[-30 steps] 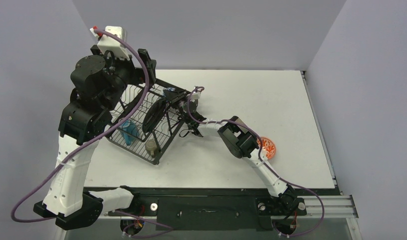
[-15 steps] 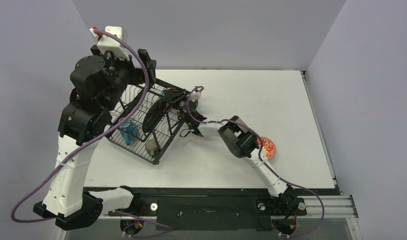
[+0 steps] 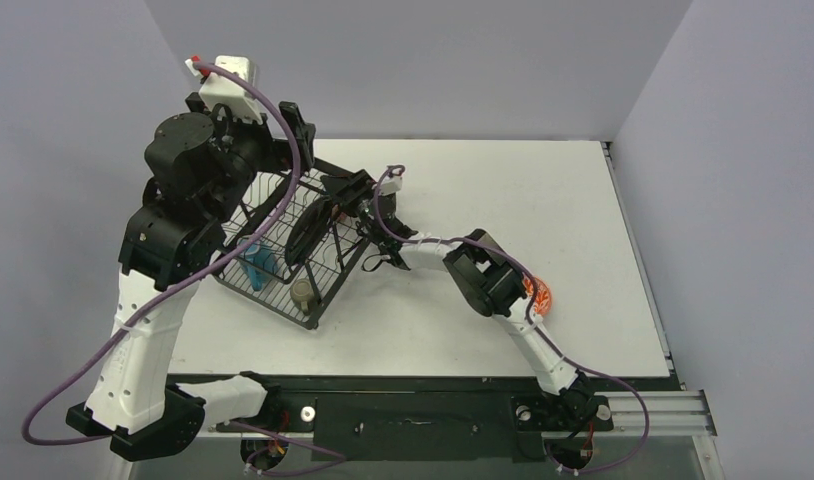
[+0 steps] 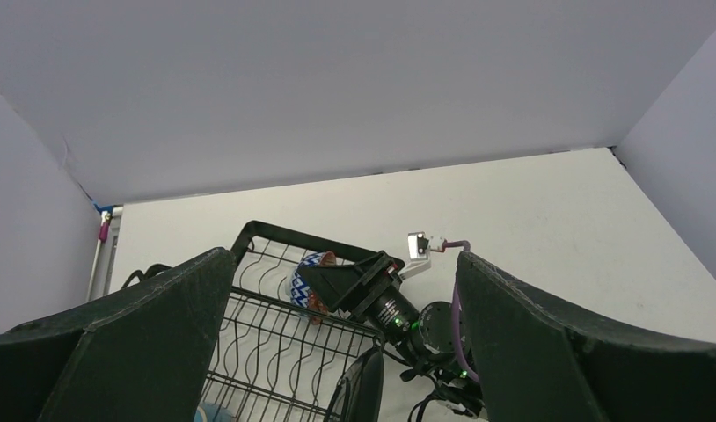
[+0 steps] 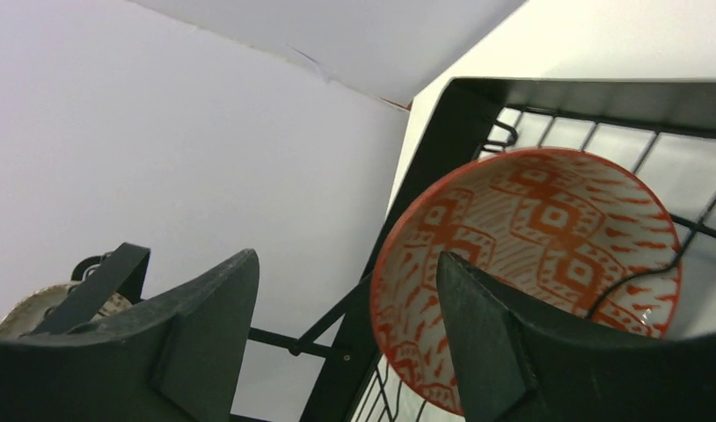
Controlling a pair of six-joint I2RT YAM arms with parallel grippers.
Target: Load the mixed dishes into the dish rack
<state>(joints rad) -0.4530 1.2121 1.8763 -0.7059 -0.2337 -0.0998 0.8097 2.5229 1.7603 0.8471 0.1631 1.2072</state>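
Note:
The black wire dish rack sits at the table's left. It holds a black plate standing on edge, a light-blue mug and an olive cup. My right gripper is at the rack's far corner, open. In the right wrist view a red-orange patterned bowl leans inside the rack frame, its rim beside one finger, with the right gripper not clamped on it. My left gripper hangs open above the rack. A second patterned bowl lies on the table, mostly behind my right arm.
A pale speckled dish edge shows at the left of the right wrist view, behind a rack bar. Grey walls close the table on the left, back and right. The left arm's bulk looms over the rack's left side.
My right gripper has opened and let go of the patterned bowl at the rack's far corner. The right elbow has shifted and now covers more of the bowl on the table.

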